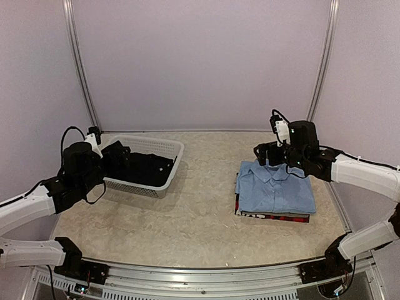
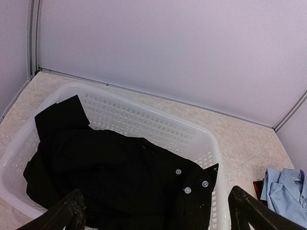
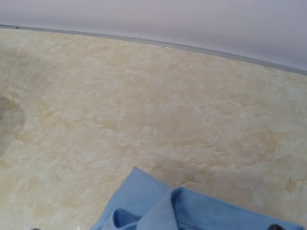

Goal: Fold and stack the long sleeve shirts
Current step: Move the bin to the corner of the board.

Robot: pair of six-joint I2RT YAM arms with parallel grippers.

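Stack started: blue shirt [image 1: 275, 187] folded atop red-and-black shirt [image 1: 272, 217]. Black shirt [image 1: 147, 167] not yet folded, crumpled in basket [image 1: 165, 147]. Your left gripper [image 2: 154, 213] gapes above it; right gripper [image 1: 267, 155] spread, empty.

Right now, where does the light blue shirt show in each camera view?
Top external: light blue shirt, folded, right of centre, atop the red-and-black one.
Left wrist: a corner at the lower right edge, past the basket.
Right wrist: its collar along the bottom edge.
Shared landmark: the table-to-wall seam.
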